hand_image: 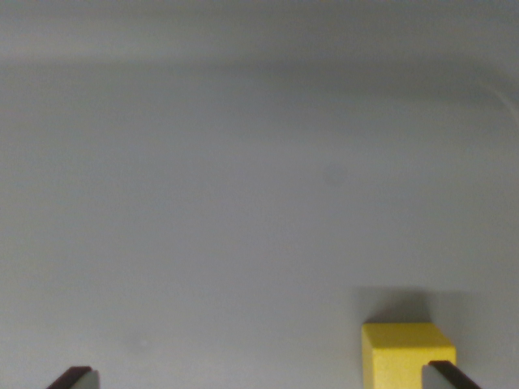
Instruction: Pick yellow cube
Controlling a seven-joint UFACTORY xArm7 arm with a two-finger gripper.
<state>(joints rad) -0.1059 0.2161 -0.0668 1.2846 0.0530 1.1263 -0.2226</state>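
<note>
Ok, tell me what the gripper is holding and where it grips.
Nothing is held. The gripper is open, fingertips far apart; the yellow cube sits just inside the fingertip on the wrist view's right, unclamped.

There is only one view, from a camera on the wrist. It looks forward and down past the tool, whose two fingertips poke in at the bottom edge, one toward each lower corner. It sits close above the pale grey worktop, which fills nearly all the picture and goes soft and blurred toward the top.
</note>
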